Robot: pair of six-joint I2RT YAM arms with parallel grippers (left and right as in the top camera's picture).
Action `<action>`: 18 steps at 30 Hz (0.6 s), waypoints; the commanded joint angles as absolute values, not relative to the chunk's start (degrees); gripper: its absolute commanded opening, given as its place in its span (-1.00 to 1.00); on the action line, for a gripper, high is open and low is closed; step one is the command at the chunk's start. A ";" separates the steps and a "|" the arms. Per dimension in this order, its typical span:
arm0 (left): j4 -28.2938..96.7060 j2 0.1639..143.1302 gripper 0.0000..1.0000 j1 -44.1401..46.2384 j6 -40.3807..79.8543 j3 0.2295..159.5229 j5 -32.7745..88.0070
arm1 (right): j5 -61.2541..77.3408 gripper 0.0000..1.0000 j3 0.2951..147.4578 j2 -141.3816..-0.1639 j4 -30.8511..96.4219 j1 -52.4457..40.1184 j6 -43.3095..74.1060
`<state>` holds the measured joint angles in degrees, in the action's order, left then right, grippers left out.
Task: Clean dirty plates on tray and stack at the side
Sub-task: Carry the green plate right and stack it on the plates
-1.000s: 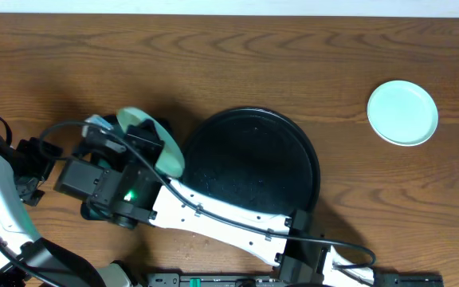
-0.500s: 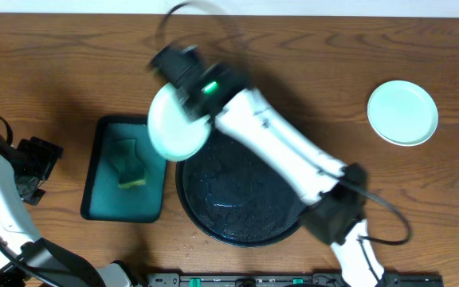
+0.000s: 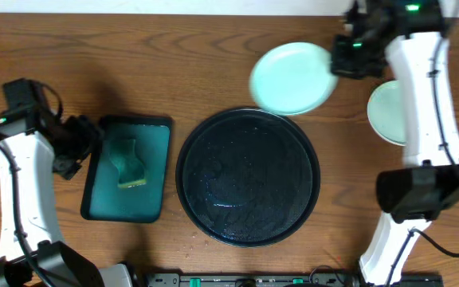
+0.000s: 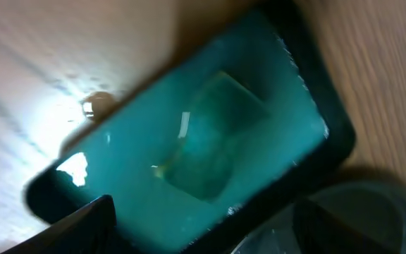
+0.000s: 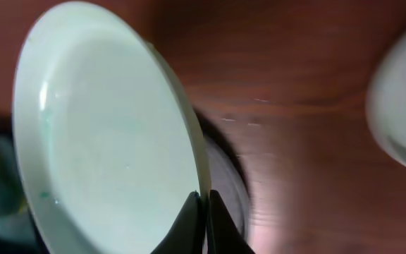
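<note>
Brown wood-grain table (image 3: 134, 64) fills every view. Nearest the arm bases sits the tray (image 3: 245, 175), black and glossy, with nothing on it and a wet sheen across its floor. Beside it to the left is a teal tray (image 3: 154, 151) with a sponge (image 3: 131, 163) lying in it. The left gripper (image 3: 76, 148) hangs at the teal tray's outer edge. Its wrist view is blurred and shows two dark fingers (image 4: 83, 222), spread apart.

Farther out on the right, a second plate (image 3: 385, 112) rests flat on the table, partly hidden under the right arm. Farthest of all, past the tray's far rim, the plate (image 3: 291, 78) is up in the air. The right gripper (image 3: 343, 54) is clenched on its right-hand rim, fingertips pinched together over the lip in the wrist view. Its face looks nearly clean, with a few faint green specks by the edge.

The plate reads as stiff, light and smooth-glazed, likely slick if damp and liable to chip on a hard landing. Held by a thin pinch at one edge, it could pivot or slip. The rim is the only sensible hold, fingers well over the lip, and it should be lowered flat onto the second plate.
</note>
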<state>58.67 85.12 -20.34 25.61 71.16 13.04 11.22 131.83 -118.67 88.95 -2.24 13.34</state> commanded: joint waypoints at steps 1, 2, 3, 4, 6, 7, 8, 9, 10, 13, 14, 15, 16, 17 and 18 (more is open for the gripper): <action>58.08 85.73 0.61 -16.62 25.10 71.09 13.26 | 11.84 -0.97 129.97 -118.15 89.67 4.45 10.28; 57.80 85.73 0.61 -15.59 25.10 71.09 13.15 | 11.84 -0.97 129.21 -118.13 89.58 6.57 10.20; 57.67 85.73 0.61 -14.59 25.10 71.09 13.04 | 11.84 -0.97 128.31 -118.15 89.41 8.60 10.20; 57.52 85.73 0.61 -13.74 25.10 71.09 13.04 | 11.84 -0.97 127.26 -118.15 89.10 10.57 10.20; 57.47 85.73 0.61 -12.23 25.10 71.09 12.97 | 11.84 -0.98 124.42 -118.15 87.53 14.35 10.22; 57.47 85.73 0.61 -11.57 25.10 71.09 12.86 | 11.86 -0.98 122.69 -118.15 86.41 16.32 10.24; 57.47 85.73 0.61 -11.00 25.08 71.09 12.84 | 11.84 -0.97 120.88 -118.15 85.41 18.22 10.55; 57.49 85.73 0.61 -10.50 25.08 71.09 12.84 | 11.88 -0.97 118.76 -118.15 84.18 20.14 11.03; 57.49 85.73 0.61 -10.09 25.08 71.09 12.84 | 11.88 -0.98 116.29 -118.15 82.72 22.31 11.64; 57.52 85.73 0.61 -9.10 25.08 71.09 12.84 | 11.88 -0.97 110.17 -118.15 78.50 27.66 13.17; 57.54 85.73 0.61 -8.88 25.06 71.09 12.84 | 11.88 -0.97 108.31 -118.15 77.14 29.36 13.69; 57.54 85.73 0.61 -8.64 25.06 71.09 12.84 | 11.94 -0.97 106.54 -118.15 75.70 30.96 14.02; 57.56 85.73 0.61 -8.51 24.84 71.09 12.86 | 12.14 -0.97 104.88 -118.15 74.24 32.56 14.17; 57.54 85.73 0.62 -8.34 24.67 71.09 12.84 | 12.47 -0.97 103.44 -118.15 73.01 34.09 14.35; 57.54 85.73 0.61 -8.25 24.16 71.09 12.86 | 12.78 -0.97 102.15 -118.15 71.99 35.53 14.90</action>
<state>57.39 85.12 -8.71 25.43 71.16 13.19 11.18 104.62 -118.67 73.28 32.60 12.99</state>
